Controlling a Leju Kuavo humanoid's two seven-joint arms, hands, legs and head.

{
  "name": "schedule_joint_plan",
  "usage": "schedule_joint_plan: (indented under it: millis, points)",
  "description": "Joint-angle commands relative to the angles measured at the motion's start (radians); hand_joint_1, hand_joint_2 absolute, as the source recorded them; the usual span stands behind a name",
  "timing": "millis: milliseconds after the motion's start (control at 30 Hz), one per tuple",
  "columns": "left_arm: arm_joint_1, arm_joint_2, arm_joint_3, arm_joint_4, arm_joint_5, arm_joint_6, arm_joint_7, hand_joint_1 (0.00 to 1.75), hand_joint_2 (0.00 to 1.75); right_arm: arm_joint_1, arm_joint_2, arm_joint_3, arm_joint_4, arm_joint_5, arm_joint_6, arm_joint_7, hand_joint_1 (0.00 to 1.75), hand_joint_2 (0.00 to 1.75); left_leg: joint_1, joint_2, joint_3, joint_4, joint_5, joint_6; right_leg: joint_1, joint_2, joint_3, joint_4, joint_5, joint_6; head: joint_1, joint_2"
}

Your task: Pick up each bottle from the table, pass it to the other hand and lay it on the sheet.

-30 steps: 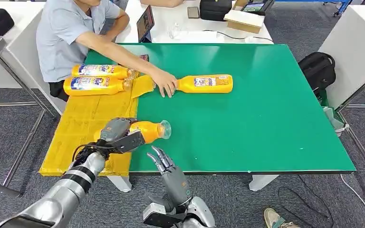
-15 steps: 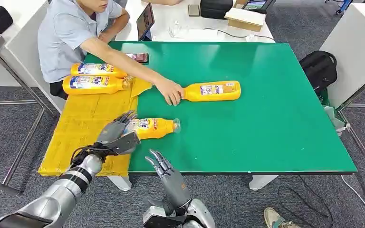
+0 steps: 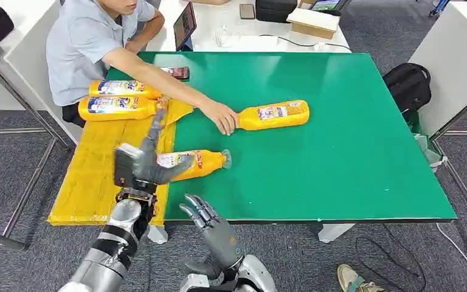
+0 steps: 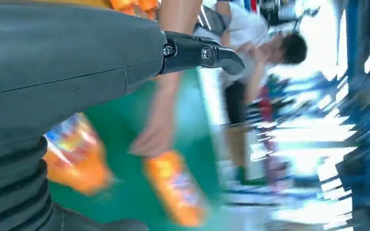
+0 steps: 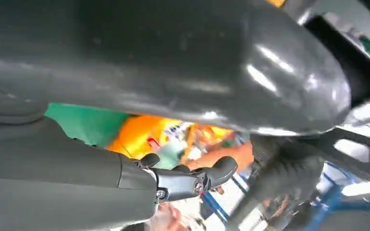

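From my head view, my left hand (image 3: 138,165) hovers over the seam between the yellow sheet (image 3: 100,170) and the green table (image 3: 316,146), its fingers (image 3: 155,125) spread wide and gripping nothing. Just beside it, partly under my palm, the nearest bottle (image 3: 197,163) lies on its side across the sheet's edge, its cap end out on the green. My right hand (image 3: 210,222) is at the table's near edge with fingers apart and nothing in them. Two more bottles (image 3: 118,108) lie side by side at the far end of the sheet. A fourth bottle (image 3: 276,114) lies on the green further out, and a person (image 3: 91,42) seated at the far left corner has a hand (image 3: 222,117) touching its cap end. A phone (image 3: 176,73) lies on the table near that person's arm.

In my left wrist view, blurred, my black thumb (image 4: 200,53) juts out free. Two orange bottle shapes lie on the green, one close by my hand (image 4: 74,154) and one further off (image 4: 176,185), with the person's forearm (image 4: 161,115) reaching down between them.

In my right wrist view, my own arm covers much of the frame. My dark fingers (image 5: 188,180) are loosely extended and hold nothing, with a blurred orange bottle (image 5: 144,134) and a strip of green beyond them.
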Motion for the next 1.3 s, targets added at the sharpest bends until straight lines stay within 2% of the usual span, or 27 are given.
schedule_joint_plan:
  millis: [33, 100, 167, 200, 233, 267, 300, 333, 367, 400, 500, 567, 700, 967, 1000, 1067, 1133, 1300]
  points:
    - [0.14, -0.032, 0.06, -0.312, 0.187, 0.058, -0.009, 0.0, 1.75, 0.095, -0.021, -0.212, -0.294, 0.157, 0.0, 0.001, 0.0, 1.75, 0.0, 0.003, 0.004, 0.0, -0.003, -0.001, 0.0, 0.001, 0.003, 0.0, -0.002, -0.001, 0.0, 0.0]
    - [0.199, -0.018, 0.062, -0.369, 0.217, 0.075, -0.015, 0.0, 1.75, 0.131, -0.021, -0.319, -0.336, 0.257, 0.0, 0.001, 0.0, 1.75, 0.0, 0.001, 0.003, 0.0, -0.003, -0.001, 0.0, 0.0, 0.003, 0.001, -0.003, -0.001, 0.0, 0.0]
    - [0.222, -0.013, 0.065, -0.388, 0.219, 0.084, -0.023, 0.0, 1.75, 0.137, -0.02, -0.369, -0.326, 0.317, 0.0, 0.001, 0.0, 1.75, 0.0, 0.002, 0.004, -0.001, -0.003, -0.001, 0.0, 0.0, 0.003, -0.001, -0.003, 0.0, 0.0, 0.0]
    - [0.263, -0.01, 0.085, -0.422, 0.21, 0.117, -0.038, 0.0, 1.75, 0.13, 0.012, -0.513, -0.225, 0.462, 0.0, 0.001, 0.0, 1.75, 0.0, 0.0, 0.004, 0.0, -0.003, -0.001, 0.0, -0.001, 0.004, 0.0, -0.004, 0.0, 0.0, 0.0]
    - [0.277, -0.006, 0.09, -0.434, 0.209, 0.117, -0.039, 0.0, 1.75, 0.122, -0.008, -0.508, -0.222, 0.441, 0.0, 0.001, 0.0, 1.75, 0.0, 0.0, 0.004, -0.002, -0.002, 0.0, 0.0, -0.001, 0.004, -0.002, -0.003, 0.001, 0.0, 0.0]
    - [0.289, -0.006, 0.097, -0.446, 0.199, 0.126, -0.05, 0.0, 1.75, 0.115, -0.01, -0.558, -0.191, 0.498, 0.0, 0.021, 0.0, 1.75, 0.0, 0.002, 0.007, -0.002, -0.003, 0.0, 0.0, 0.001, 0.007, -0.003, -0.003, 0.0, 0.0, 0.0]
    - [0.307, -0.009, 0.11, -0.462, 0.189, 0.141, -0.056, 0.0, 1.75, 0.092, -0.037, -0.575, -0.158, 0.513, 0.0, 0.064, 0.0, 1.75, -0.001, 0.002, 0.005, -0.002, -0.002, 0.0, 0.0, 0.001, 0.005, -0.002, -0.002, 0.001, 0.0, 0.0]
    - [0.312, -0.009, 0.114, -0.467, 0.187, 0.142, -0.056, 0.0, 1.75, 0.082, -0.052, -0.571, -0.148, 0.492, 0.0, 0.06, 0.0, 1.75, -0.001, 0.002, 0.004, -0.002, -0.002, 0.0, -0.001, 0.001, 0.004, -0.002, -0.002, 0.001, 0.0, 0.0]
    - [0.316, -0.011, 0.118, -0.471, 0.18, 0.148, -0.056, 0.0, 1.75, 0.082, -0.051, -0.621, -0.166, 0.557, 0.0, 0.095, 0.0, 1.75, 0.0, 0.002, 0.005, -0.002, -0.003, 0.0, 0.0, 0.001, 0.005, -0.002, -0.003, 0.001, 0.0, 0.0]
    - [0.322, -0.012, 0.124, -0.467, 0.132, 0.198, -0.036, 0.0, 1.75, 0.071, -0.064, -0.674, -0.172, 0.676, 0.0, 0.18, 0.0, 1.75, -0.001, 0.002, 0.006, -0.002, -0.003, 0.0, -0.001, 0.0, 0.006, -0.002, -0.003, 0.0, 0.0, 0.0]
    - [0.332, -0.01, 0.124, -0.459, 0.089, 0.239, -0.051, 0.0, 1.75, 0.043, -0.111, -0.703, -0.157, 0.714, 0.0, 0.239, 0.0, 1.75, -0.002, -0.002, 0.003, -0.001, -0.002, 0.001, -0.002, -0.002, 0.004, -0.002, -0.002, 0.001, 0.0, 0.0]
    - [0.344, -0.009, 0.128, -0.467, 0.091, 0.235, -0.047, 0.0, 1.75, 0.013, -0.16, -0.669, -0.126, 0.711, 0.0, 0.297, 0.0, 1.75, -0.002, 0.0, 0.003, -0.001, -0.002, 0.001, -0.002, 0.0, 0.004, -0.002, -0.002, 0.002, 0.0, 0.0]
    - [0.357, -0.014, 0.129, -0.482, 0.087, 0.236, -0.046, 0.0, 1.75, 0.004, -0.191, -0.636, -0.117, 0.697, 0.004, 0.37, 0.0, 1.75, -0.002, 0.0, 0.004, -0.001, -0.003, 0.001, -0.002, 0.0, 0.005, -0.002, -0.002, 0.001, 0.0, 0.0]
    - [0.36, -0.003, 0.119, -0.468, 0.065, 0.216, -0.027, 0.0, 1.75, -0.017, -0.223, -0.612, -0.088, 0.675, 0.056, 0.428, 0.0, 1.75, -0.002, 0.0, 0.002, -0.001, -0.003, 0.001, -0.002, 0.0, 0.003, -0.001, -0.002, 0.002, 0.0, 0.0]
    - [0.356, 0.008, 0.105, -0.445, 0.038, 0.208, 0.033, 0.0, 1.75, -0.016, -0.222, -0.617, -0.083, 0.646, 0.069, 0.427, 0.0, 1.75, -0.002, 0.001, 0.004, -0.001, -0.004, 0.001, -0.001, 0.001, 0.005, -0.001, -0.003, 0.001, 0.0, 0.0]
    - [0.354, 0.01, 0.101, -0.421, 0.024, 0.208, 0.039, 0.0, 1.75, -0.01, -0.228, -0.616, -0.089, 0.645, 0.068, 0.43, 0.0, 1.75, -0.002, -0.001, 0.002, -0.001, -0.002, 0.001, -0.002, 0.0, 0.003, -0.001, -0.002, 0.002, 0.0, 0.0]
    - [0.354, 0.017, 0.092, -0.394, 0.0, 0.2, 0.097, 0.0, 1.75, -0.004, -0.237, -0.617, -0.104, 0.641, 0.108, 0.456, 0.0, 1.75, -0.002, -0.001, 0.003, -0.001, -0.002, 0.001, -0.002, -0.001, 0.004, -0.002, -0.002, 0.002, 0.0, 0.0]
    - [0.364, 0.011, 0.103, -0.383, -0.012, 0.194, 0.101, 0.0, 1.75, -0.017, -0.253, -0.615, -0.076, 0.673, 0.164, 0.512, 0.0, 1.75, -0.002, 0.0, 0.005, -0.001, -0.003, 0.001, -0.001, -0.001, 0.006, -0.002, -0.003, 0.001, 0.0, 0.0]
